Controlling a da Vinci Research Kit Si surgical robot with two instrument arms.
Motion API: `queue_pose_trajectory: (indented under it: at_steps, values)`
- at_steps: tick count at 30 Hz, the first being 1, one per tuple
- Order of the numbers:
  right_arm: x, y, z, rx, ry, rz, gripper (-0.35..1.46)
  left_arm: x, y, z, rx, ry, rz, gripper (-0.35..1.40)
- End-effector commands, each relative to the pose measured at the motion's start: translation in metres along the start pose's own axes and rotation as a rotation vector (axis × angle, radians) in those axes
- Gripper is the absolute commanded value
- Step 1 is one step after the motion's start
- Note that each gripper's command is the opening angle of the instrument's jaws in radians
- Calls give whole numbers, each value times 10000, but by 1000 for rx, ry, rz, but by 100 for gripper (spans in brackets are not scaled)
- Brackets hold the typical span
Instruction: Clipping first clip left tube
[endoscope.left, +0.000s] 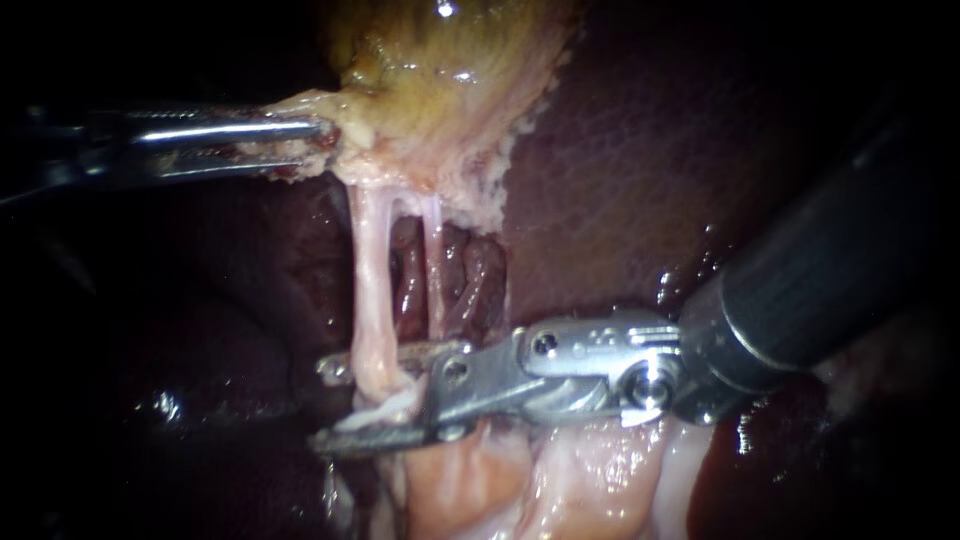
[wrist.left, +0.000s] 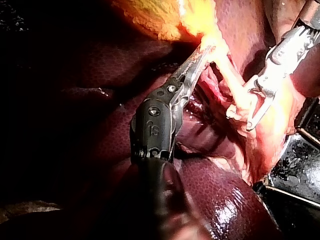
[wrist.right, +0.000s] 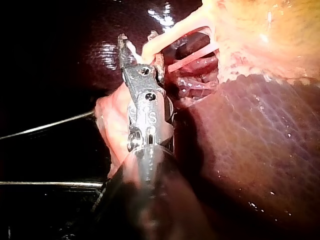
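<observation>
endoscope view showed my right instrument (endoscope.left: 325, 403) with jaws parted astride the left tube (endoscope.left: 368, 280), low down, below the gallbladder (endoscope.left: 440, 90). left wrist view showed that gap side-on. my left instrument (endoscope.left: 315, 140) clenched the gallbladder edge.

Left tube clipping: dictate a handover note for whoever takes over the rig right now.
Left instrument: jaws shut on the edge of the gallbladder, pulling it taut.
Right instrument: jaws open, straddling the left tube low down, one jaw on each side.
The right tube runs beside it, outside the jaws. The liver lies behind.
Done: both tubes are stretched and the jaws are placed across the left tube.
Left: close the jaws to set the clip. No clip shows on the tube yet.
</observation>
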Motion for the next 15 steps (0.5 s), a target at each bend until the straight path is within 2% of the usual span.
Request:
queue_pose_trajectory:
  at_steps: [1,7,12,15]
  values:
    - [0,-1,-1,-1,0,8,19,0,0,0,0,0,0,-35]
    - [-1,-3,-4,1,0,13,-2,0,0,0,0,0,0,-35]
    - [-1,-5,-6,2,-1,34,-35,0,0,0,0,0,0,-35]
    - [-1,-6,-6,9,-1,51,-35,0,0,0,0,0,0,-35]
